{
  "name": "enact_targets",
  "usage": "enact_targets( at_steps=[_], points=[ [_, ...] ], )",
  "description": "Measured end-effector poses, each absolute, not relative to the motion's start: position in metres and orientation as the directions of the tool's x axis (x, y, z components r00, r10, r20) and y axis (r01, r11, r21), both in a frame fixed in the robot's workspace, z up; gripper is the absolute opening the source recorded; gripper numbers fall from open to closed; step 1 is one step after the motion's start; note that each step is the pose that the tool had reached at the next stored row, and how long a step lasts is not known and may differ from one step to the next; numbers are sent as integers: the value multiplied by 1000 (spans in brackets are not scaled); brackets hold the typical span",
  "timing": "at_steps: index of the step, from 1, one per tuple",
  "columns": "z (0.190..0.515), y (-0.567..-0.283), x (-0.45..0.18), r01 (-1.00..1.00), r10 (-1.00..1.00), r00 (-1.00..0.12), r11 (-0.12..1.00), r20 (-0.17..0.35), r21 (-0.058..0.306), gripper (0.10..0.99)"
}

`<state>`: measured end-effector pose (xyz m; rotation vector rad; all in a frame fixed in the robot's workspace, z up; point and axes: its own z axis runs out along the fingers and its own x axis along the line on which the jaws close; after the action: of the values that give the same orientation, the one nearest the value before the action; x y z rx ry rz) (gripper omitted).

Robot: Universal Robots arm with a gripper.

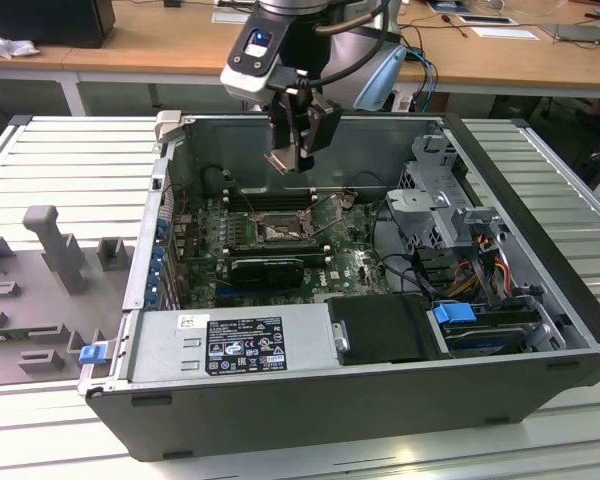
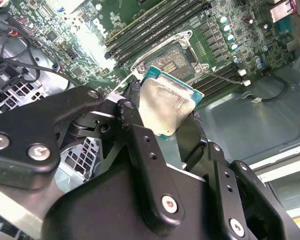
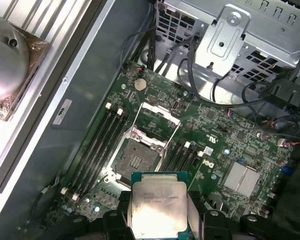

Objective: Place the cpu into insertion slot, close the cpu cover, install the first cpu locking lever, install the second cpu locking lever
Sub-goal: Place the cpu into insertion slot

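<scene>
In the exterior view the arm reaches down into an open computer case lying on a slatted tabletop. The jaws hang inside the case, well above the green board. They are closed on the cpu, which is off the board. The slot lies below the jaws and empty, with memory slots just beyond it.

In the second wrist view the jaws are narrowed to the width of the cpu and pinch it by two opposite edges. Its silvery top faces the camera and it sits tilted between the black fingers. Past the tip of the jaws, apart from the chip, is the slot, its dull contact bed bare.

In the first wrist view the cpu sits in the grip, held on both sides, clear of everything on the board. The slot is just ahead of the jaws and uncovered. The cover stands swung open on the far side of the slot from the jaws. Memory slots run along both sides of the slot.
</scene>
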<state>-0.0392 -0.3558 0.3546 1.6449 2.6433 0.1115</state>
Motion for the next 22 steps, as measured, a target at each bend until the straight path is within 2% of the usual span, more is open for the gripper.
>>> enact_targets(
  at_steps=[22],
  points=[
    [354, -356, -39, 954, 956, -292, 290, 16, 75, 529]
  ],
)
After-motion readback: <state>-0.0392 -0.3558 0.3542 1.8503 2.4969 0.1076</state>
